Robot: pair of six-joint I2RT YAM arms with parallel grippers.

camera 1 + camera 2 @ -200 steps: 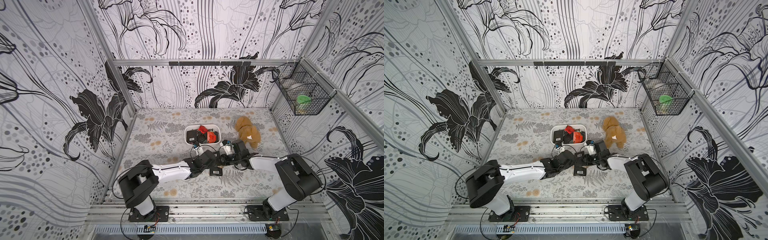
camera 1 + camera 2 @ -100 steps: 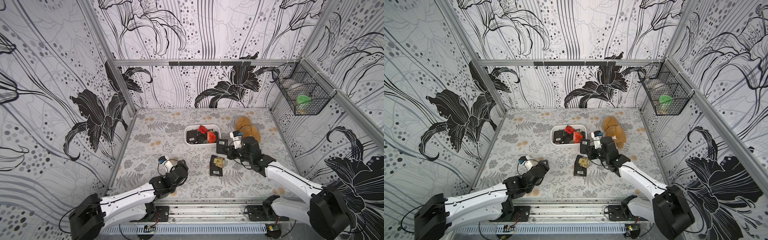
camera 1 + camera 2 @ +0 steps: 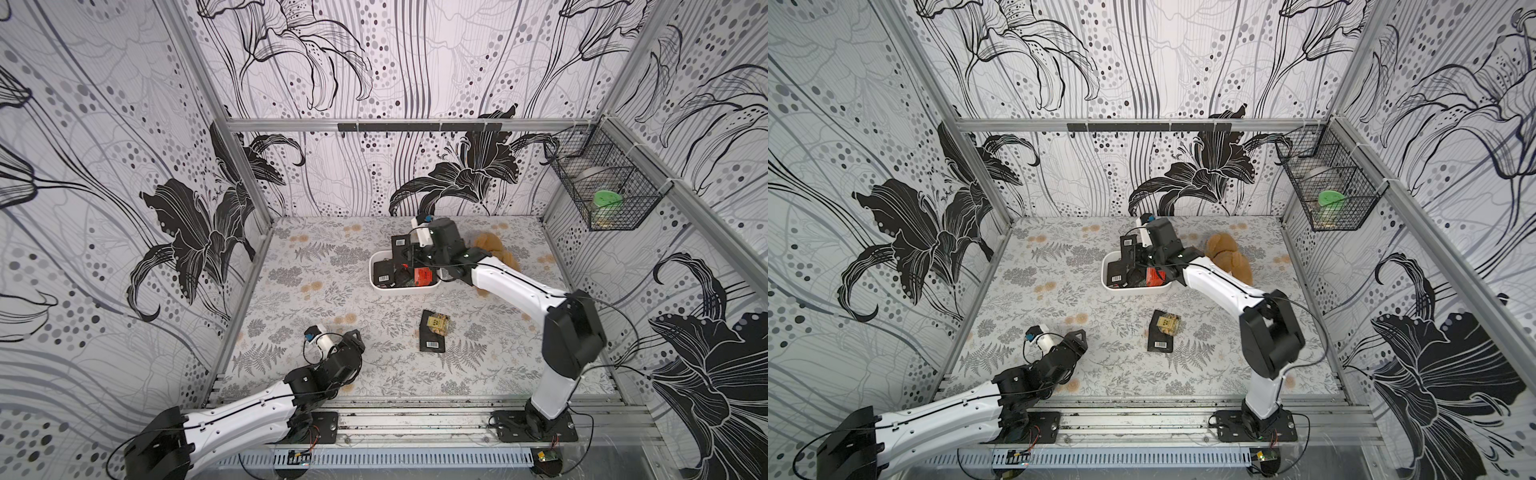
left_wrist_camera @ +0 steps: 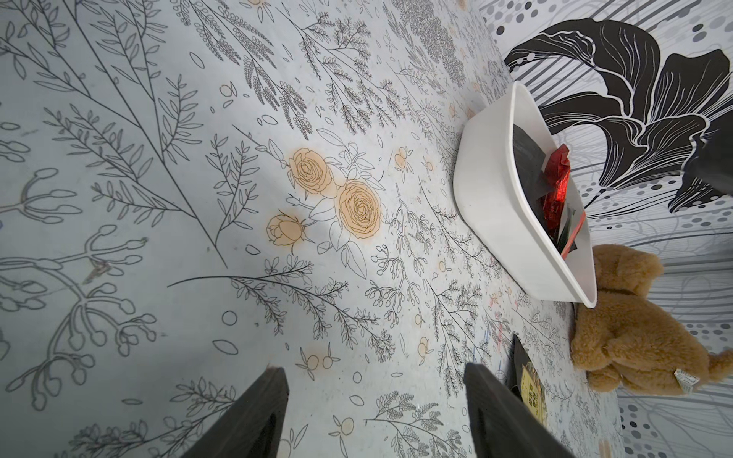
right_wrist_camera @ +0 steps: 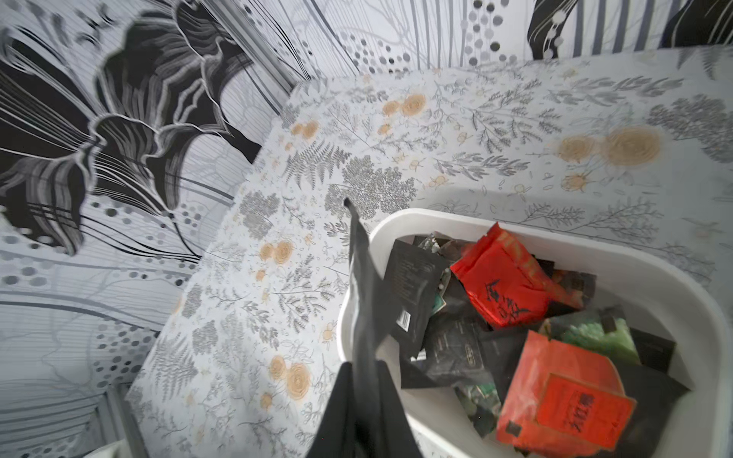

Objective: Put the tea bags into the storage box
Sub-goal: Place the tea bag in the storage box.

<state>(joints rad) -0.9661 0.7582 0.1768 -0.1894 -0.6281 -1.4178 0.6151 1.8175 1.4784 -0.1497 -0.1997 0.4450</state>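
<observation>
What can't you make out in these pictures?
The held tea bag: edge-on and blurred in the right wrist view, label unreadable.
The plush toy: partly behind the right arm in both top views.
Inside the wire basket: things too small behind mesh in a top view.
The loose tea bags: partly behind a left gripper finger in the left wrist view.

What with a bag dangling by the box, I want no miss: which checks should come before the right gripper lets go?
1. Grip: right gripper shut on the held tea bag: ok.
2. Aim: held tea bag fully over the storage box: cannot tell; it hangs by the rim.
3. Box: storage box upright on the table: ok.
4. Other arm: left gripper open, well away from the box: ok.
5. Leftovers: none on the table: not ok; loose tea bags lie nearer the arm bases.
</observation>
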